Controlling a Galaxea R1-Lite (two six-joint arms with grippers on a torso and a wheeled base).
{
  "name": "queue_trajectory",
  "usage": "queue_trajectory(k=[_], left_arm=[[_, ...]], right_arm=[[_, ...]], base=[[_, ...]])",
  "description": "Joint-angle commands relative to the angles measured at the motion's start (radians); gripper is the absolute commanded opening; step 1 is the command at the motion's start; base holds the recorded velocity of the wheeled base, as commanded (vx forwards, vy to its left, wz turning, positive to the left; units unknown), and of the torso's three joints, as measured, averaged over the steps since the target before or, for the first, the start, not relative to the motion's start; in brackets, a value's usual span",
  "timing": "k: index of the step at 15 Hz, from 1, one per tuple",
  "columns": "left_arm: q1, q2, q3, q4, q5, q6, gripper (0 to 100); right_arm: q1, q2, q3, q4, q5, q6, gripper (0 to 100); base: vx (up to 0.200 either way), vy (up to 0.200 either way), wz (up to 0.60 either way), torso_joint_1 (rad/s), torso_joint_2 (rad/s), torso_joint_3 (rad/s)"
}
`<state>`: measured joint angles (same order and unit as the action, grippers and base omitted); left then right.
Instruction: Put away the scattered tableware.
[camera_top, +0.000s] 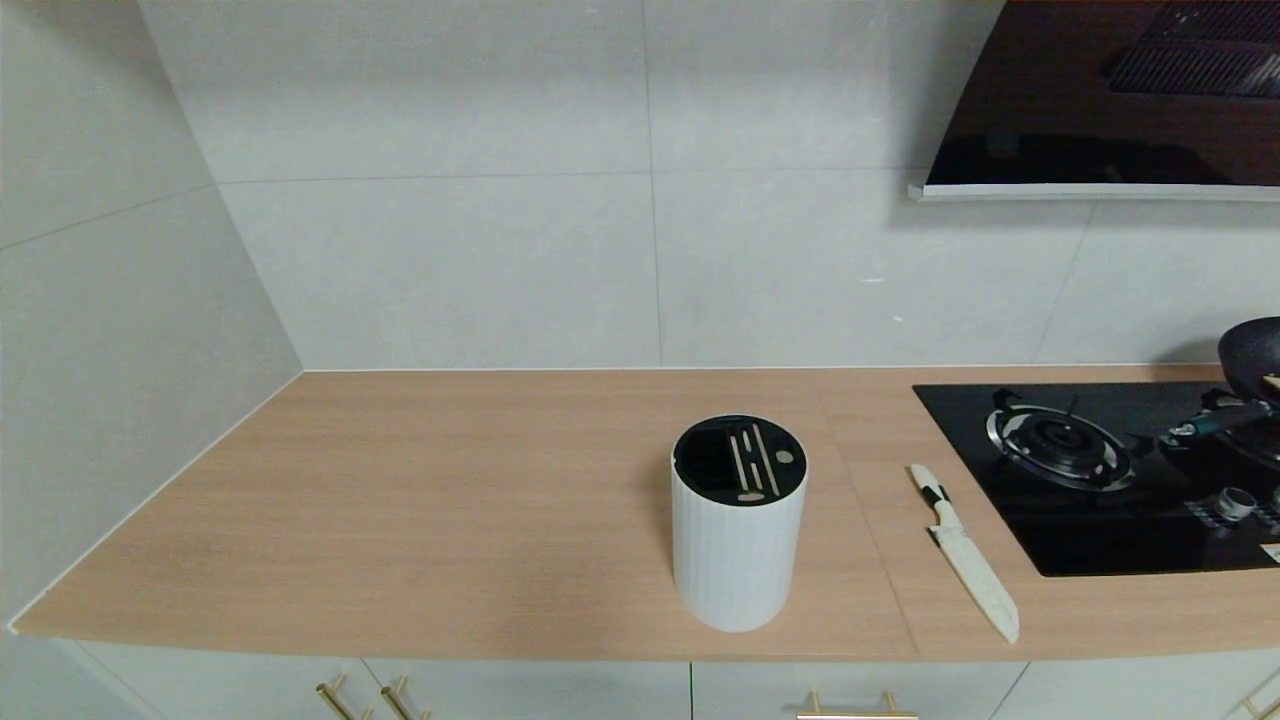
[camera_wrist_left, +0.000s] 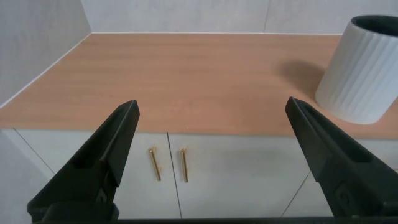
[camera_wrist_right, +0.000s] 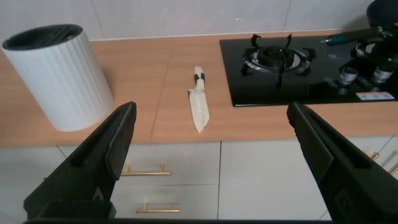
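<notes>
Knife (camera_top: 963, 563) lies right of the holder (camera_top: 738, 560), its slots dark inside. Left gripper (camera_wrist_left: 211, 106) and right gripper (camera_wrist_right: 211, 109) gape wide — pan (camera_top: 1252, 355) cut off far right.

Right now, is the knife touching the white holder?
Apart. The head view shows bare counter between the knife and the white holder.

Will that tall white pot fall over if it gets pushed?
Probably not from a low push: the holder stands upright on a broad flat bottom. A shove near its rim might tip it, being taller than wide. Once down, its round body would likely roll.
</notes>
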<state>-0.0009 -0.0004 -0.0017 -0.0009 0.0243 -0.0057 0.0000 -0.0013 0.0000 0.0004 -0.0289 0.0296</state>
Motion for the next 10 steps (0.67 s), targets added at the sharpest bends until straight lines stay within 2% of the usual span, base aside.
queue_trajectory(k=[1, 8, 9, 10], left_arm=[[0.001, 0.000, 0.000, -0.001, 0.000, 0.000, 100], [0.001, 0.000, 0.000, -0.001, 0.000, 0.000, 100], [-0.001, 0.000, 0.000, -0.001, 0.000, 0.000, 100], [0.001, 0.000, 0.000, -0.001, 0.000, 0.000, 100]], right_arm=[[0.002, 0.001, 0.000, 0.001, 0.000, -0.002, 100], [0.002, 0.001, -0.017, 0.000, 0.003, -0.056, 100], [0.006, 0.026, -0.106, 0.001, 0.009, -0.046, 100], [0.028, 0.142, -0.307, 0.015, 0.034, -0.019, 100]], base=[[0.000, 0.000, 0.00, 0.041, -0.08, -0.046], [0.000, 0.000, 0.00, 0.000, 0.00, 0.000], [0.000, 0.000, 0.00, 0.000, 0.00, 0.000], [0.000, 0.000, 0.00, 0.000, 0.00, 0.000]])
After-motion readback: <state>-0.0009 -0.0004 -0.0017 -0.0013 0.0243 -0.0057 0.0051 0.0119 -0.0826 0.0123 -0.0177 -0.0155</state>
